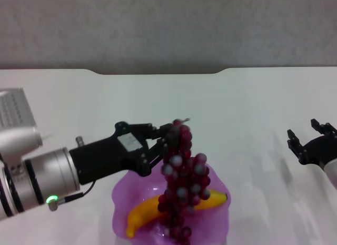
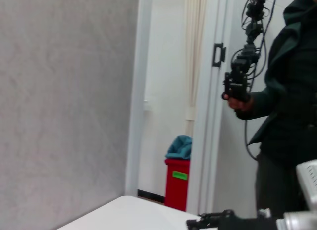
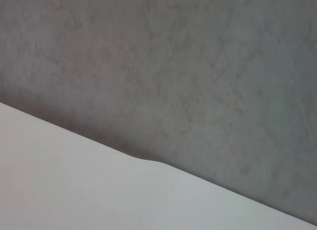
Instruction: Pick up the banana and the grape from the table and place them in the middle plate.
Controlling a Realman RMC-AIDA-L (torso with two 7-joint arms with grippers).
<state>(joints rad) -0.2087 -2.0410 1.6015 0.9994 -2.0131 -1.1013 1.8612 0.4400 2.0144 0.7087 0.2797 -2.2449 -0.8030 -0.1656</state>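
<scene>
While our left end effector (image 1: 169, 145) grips the grape (image 1: 181, 184) by its top, dangling over the plate (image 1: 122, 203) where the banana (image 1: 145, 213) lies, we need only lower and release; our right end effector (image 1: 310, 142) idles open above the bench (image 1: 253, 113).

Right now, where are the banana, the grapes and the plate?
banana (image 1: 141, 214): head view, yellow middle of its curve.
grapes (image 1: 182, 188): head view, middle of the bunch.
plate (image 1: 122, 195): head view, purple wavy rim.
</scene>
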